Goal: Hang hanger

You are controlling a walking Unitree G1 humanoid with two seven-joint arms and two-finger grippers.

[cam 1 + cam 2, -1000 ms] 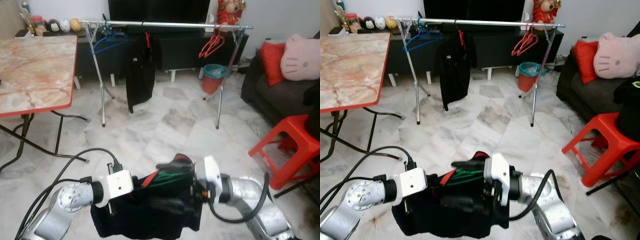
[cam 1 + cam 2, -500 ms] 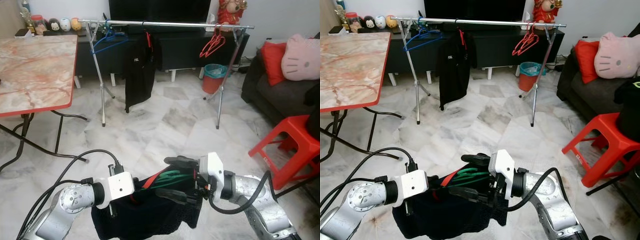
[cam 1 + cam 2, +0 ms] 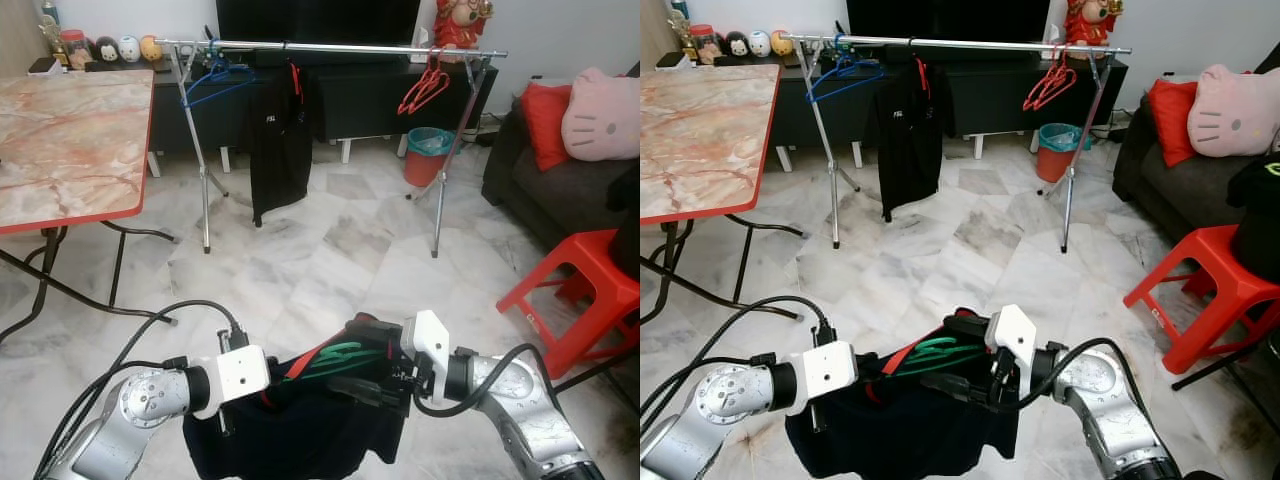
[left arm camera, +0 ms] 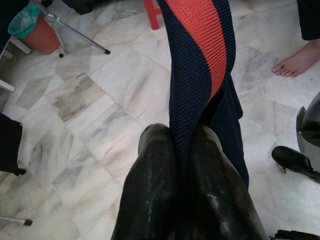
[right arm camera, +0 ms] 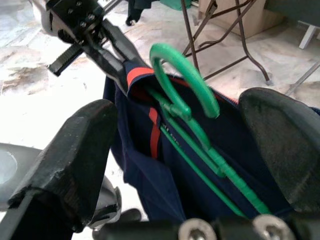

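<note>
At the far left we see a table (image 3: 60, 140) with a marbled top and a red edge, standing on the marble floor (image 3: 330, 260). Low in front of us our left gripper (image 4: 182, 150) has its two black fingers pinched tight on the navy collar with the orange stripe of the shirt (image 3: 290, 430), which hangs dark below both wrists. A green hanger (image 5: 192, 112) sits inside the neck of that shirt, its hook sticking up out of the collar between the two arms. Our right gripper (image 5: 175, 150) is spread wide, one finger on either side of the hook, touching neither the hook nor the cloth.

Beyond, across the floor, the clothes rail (image 3: 330, 47) stands in front of the dark cabinet, carrying a blue hanger (image 3: 215, 80), a black garment (image 3: 278, 140) and red hangers (image 3: 425, 88). To the right stands a red stool (image 3: 575, 290).
</note>
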